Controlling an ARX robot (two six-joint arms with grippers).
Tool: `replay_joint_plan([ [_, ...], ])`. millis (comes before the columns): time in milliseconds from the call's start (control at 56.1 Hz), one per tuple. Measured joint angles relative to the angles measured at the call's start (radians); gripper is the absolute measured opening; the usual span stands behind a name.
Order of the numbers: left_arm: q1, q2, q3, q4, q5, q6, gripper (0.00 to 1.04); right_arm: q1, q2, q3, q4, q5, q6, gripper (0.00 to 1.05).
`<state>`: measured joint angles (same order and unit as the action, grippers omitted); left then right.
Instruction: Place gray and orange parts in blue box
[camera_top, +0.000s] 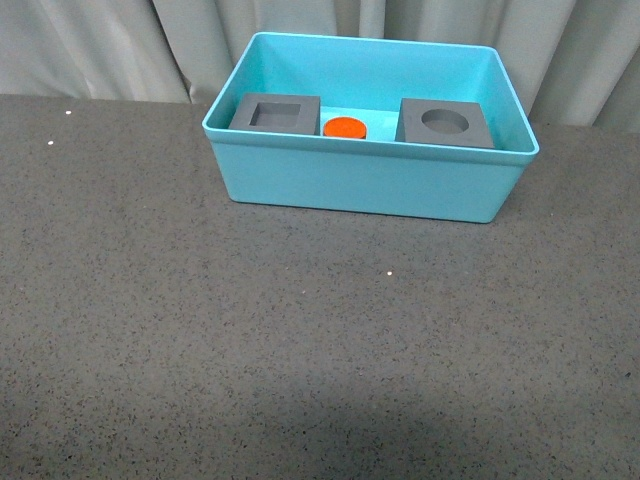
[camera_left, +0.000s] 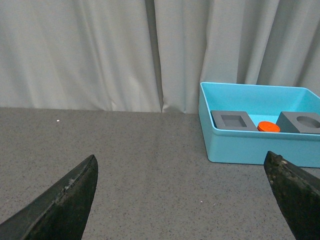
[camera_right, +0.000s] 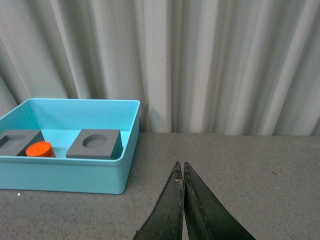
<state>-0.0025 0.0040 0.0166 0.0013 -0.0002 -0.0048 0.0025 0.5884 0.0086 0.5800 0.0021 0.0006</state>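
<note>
1. Both cubes (camera_top: 275, 113) (camera_top: 446, 123) and cylinder (camera_top: 345, 128) sit inside box (camera_top: 365, 180), far side of table (camera_top: 300, 340).
2. Left claw (camera_left: 182, 200) apart, empty; right claw (camera_right: 182, 172) together, empty.
3. Task looks done; nothing left out.

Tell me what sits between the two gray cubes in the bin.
The orange cylinder stands between the square-recess cube and the round-recess cube, inside the blue bin; the front view shows it best.
</note>
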Motion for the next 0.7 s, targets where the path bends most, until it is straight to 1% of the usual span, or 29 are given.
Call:
replay_joint_plan([
  [196, 0.000, 0.000, 0.000, 0.000, 0.000, 0.000, 0.98, 0.000, -0.141, -0.004, -0.134, 0.000, 0.000, 0.00],
  [446, 0.000, 0.000, 0.000, 0.000, 0.000, 0.000, 0.98, 0.000, -0.273, -0.004, -0.261, 0.000, 0.000, 0.00],
  [695, 0.000, 0.000, 0.000, 0.000, 0.000, 0.000, 0.98, 0.000, -0.354, -0.004, -0.342, 0.000, 0.000, 0.00],
])
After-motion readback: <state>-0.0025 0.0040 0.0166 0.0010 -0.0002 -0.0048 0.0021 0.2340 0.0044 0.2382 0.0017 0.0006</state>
